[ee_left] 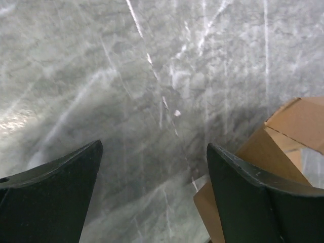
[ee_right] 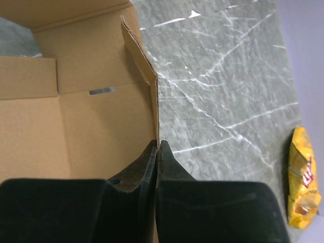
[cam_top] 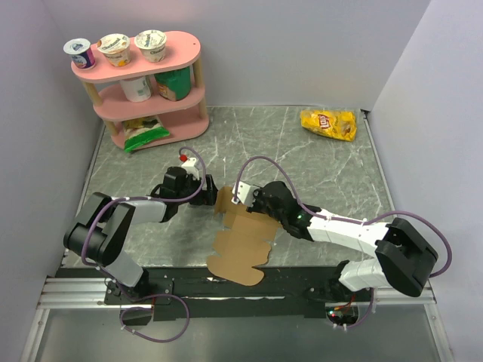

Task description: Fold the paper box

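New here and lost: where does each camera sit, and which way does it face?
Top external: above, behind the robot, looking down on the table; both arms show.
Left wrist: faces the table through the open left gripper.
Right wrist: looks along the right gripper, pinching the paper box wall.
Shared: all show the paper box.

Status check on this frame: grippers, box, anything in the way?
Left gripper open, empty, beside paper box. Right gripper pinching its raised flap. Box part-folded. Chip bag well clear.
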